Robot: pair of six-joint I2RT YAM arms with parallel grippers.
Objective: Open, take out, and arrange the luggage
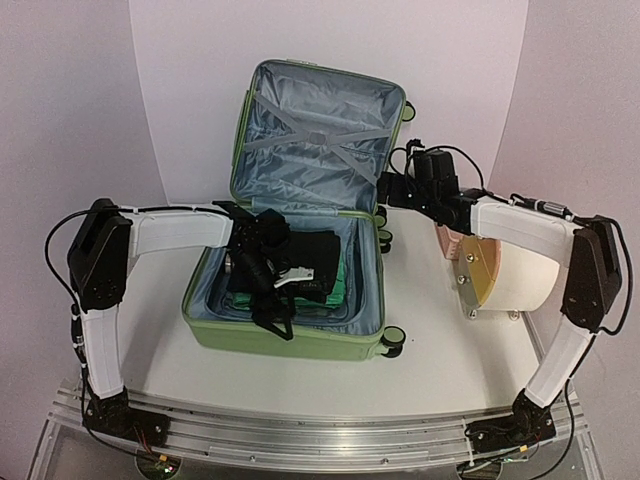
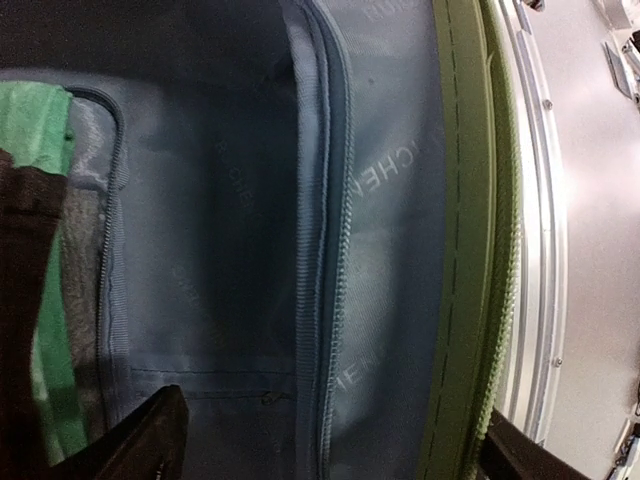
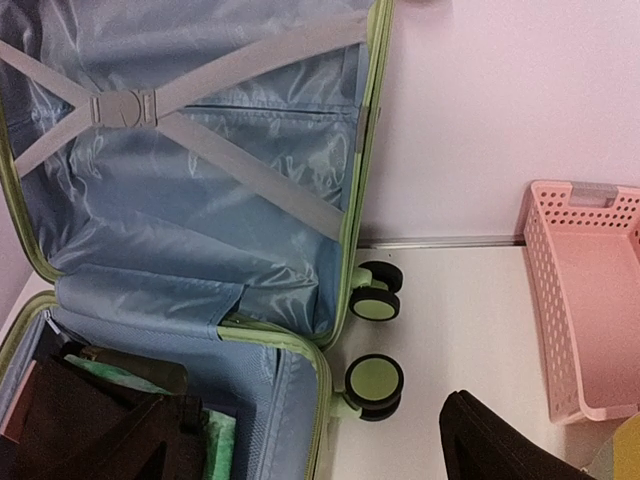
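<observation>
The light-green luggage (image 1: 290,335) lies open on the table, its lid standing upright with grey-blue lining and crossed straps (image 1: 312,135). Dark folded clothes (image 1: 318,258) and something green (image 1: 342,287) lie in its base. My left gripper (image 1: 268,300) reaches down to the base's front rim. In the left wrist view it (image 2: 335,450) is open over the blue lining beside the green rim (image 2: 465,250). My right gripper (image 1: 390,190) hovers by the lid's right edge near the hinge. In the right wrist view it (image 3: 320,450) is open and empty, one finger (image 3: 495,445) showing on each side of the wheels (image 3: 375,380).
A cream cabinet with a yellow front stands to the right of the luggage. A pink slotted basket (image 3: 580,300) stands behind it, partly hidden by my right arm. The white back wall stands close behind the lid.
</observation>
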